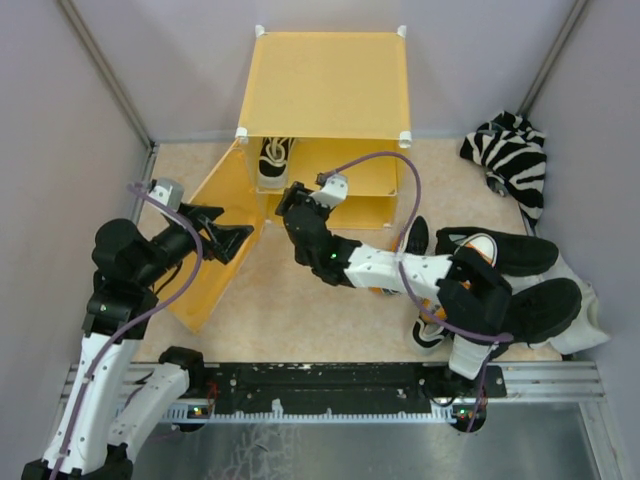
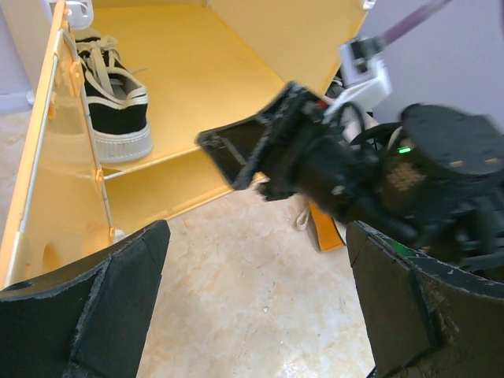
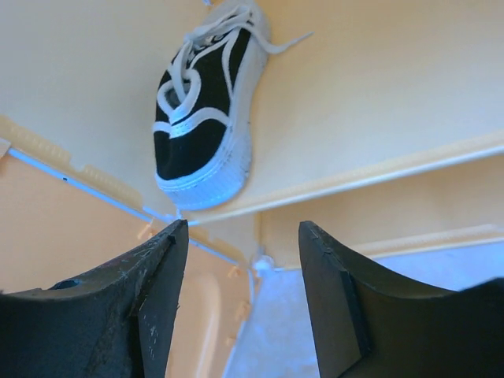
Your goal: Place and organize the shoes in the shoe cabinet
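My left hand (image 1: 233,233) is spread wide and empty. The open cabinet door (image 1: 205,265) stands just to its left, and I cannot tell if they touch.

Ahead of this hand, one black-and-white shoe (image 1: 272,158) sits on the shelf (image 2: 205,102) in the cabinet (image 1: 325,85). It lies against the left wall, toe outward.

My right hand (image 1: 297,205) is only partly open and holds nothing. It is just in front of the shelf edge, with the placed shoe up and to its left.

I judge the step in hand to be fetching the next shoe:
- Draw the right hand straight back from the opening, clear of the shelf lip.
- Turn it back toward its own base, where the other shoes lie on the tabletop (image 1: 290,310).
- Grip a shoe across the heel collar.
- Set its mate close beside the placed shoe.

Behind the right hand, an orange shoe (image 1: 408,240) and a black-and-white shoe (image 1: 428,335) are mostly covered by the forearm. I cannot confirm the count there. The lower compartment is hardly visible.
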You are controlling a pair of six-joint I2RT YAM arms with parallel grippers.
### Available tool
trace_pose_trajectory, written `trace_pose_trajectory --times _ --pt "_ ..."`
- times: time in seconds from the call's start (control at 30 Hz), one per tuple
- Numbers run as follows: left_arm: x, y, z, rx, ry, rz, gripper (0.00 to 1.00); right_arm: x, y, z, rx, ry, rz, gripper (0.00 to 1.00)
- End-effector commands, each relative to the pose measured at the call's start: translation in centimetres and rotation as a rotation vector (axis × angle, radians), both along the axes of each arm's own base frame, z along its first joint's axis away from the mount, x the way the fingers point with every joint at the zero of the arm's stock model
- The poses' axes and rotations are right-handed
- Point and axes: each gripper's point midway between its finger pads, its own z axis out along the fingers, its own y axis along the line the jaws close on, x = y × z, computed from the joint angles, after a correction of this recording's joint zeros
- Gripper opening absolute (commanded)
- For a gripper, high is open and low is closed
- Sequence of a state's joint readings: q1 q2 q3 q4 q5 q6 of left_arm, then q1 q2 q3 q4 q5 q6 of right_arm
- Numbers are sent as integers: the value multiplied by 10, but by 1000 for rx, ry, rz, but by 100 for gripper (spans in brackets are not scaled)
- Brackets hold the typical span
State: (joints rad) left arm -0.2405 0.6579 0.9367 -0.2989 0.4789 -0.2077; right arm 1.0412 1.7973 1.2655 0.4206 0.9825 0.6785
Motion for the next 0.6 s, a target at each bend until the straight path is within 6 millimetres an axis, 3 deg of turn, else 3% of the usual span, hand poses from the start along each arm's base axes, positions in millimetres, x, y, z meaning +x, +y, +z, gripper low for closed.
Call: trace_pose_trajectory --times 0.0,0.2,0.33,0.57 --pt "1 3 11 4 -22 20 99 -28 -60 38 -125 24 -51 61" --pt "2 1 10 1 -11 15 99 -88 -179 -10 -464 286 -186 84" --pt "4 0 6 2 4 7 99 -133 -245 -19 -492 463 -235 84" --pt "5 -2 3 -1 15 -3 99 -193 -291 -57 -494 757 -225 82"
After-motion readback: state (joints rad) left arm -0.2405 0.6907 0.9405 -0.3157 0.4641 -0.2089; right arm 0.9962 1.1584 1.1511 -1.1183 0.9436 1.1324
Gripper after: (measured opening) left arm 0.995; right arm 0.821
